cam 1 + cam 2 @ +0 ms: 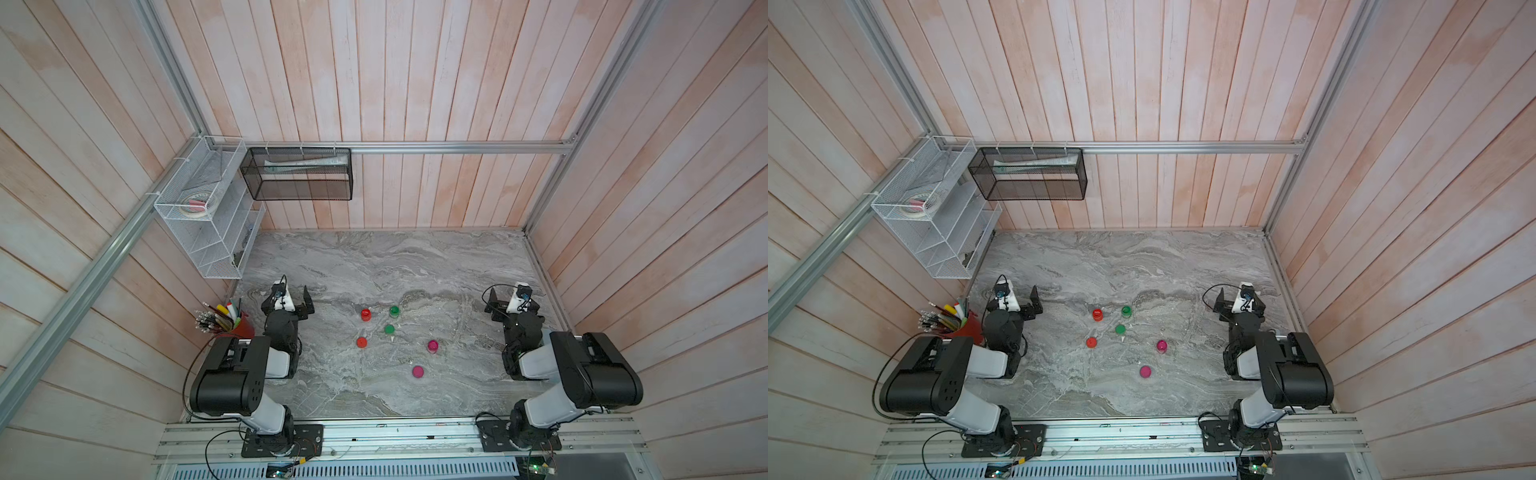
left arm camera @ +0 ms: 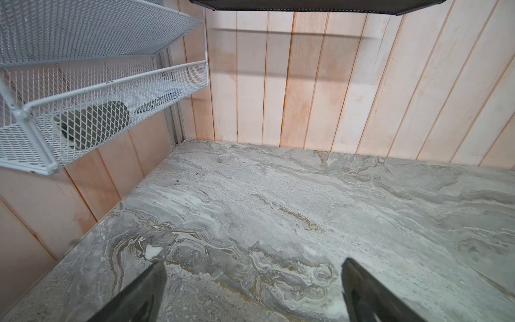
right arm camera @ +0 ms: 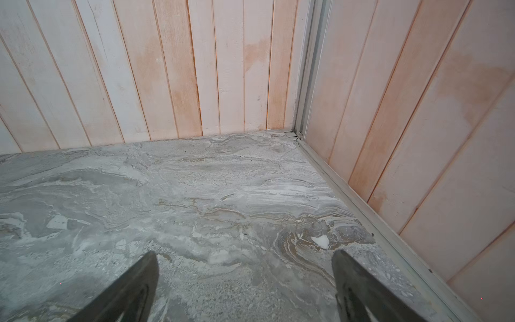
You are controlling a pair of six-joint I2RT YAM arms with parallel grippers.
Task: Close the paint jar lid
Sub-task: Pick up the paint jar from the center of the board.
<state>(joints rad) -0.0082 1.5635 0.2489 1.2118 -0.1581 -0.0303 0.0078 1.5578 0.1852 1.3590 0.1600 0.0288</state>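
Observation:
In both top views six small round paint pieces lie mid-table in colour pairs. The red jar [image 1: 365, 314] [image 1: 1097, 314] and green jar [image 1: 394, 311] [image 1: 1126, 311] stand at the back, and a pink jar [image 1: 432, 345] [image 1: 1162, 345] stands to the right. A flatter red lid [image 1: 361, 342], green lid [image 1: 389, 329] and pink lid [image 1: 417, 371] lie near them. My left gripper [image 1: 287, 297] [image 2: 253, 262] is open at the left, away from them. At the right my right gripper [image 1: 514, 297] [image 3: 244, 252] is open too. Both wrist views show only bare marble between the fingers.
A red cup of pens and brushes [image 1: 232, 322] stands by the left arm. A white wire shelf [image 1: 208, 216] and a black mesh basket [image 1: 297, 174] hang on the walls at the back left. Wooden walls enclose the marble table [image 1: 374, 257] on three sides.

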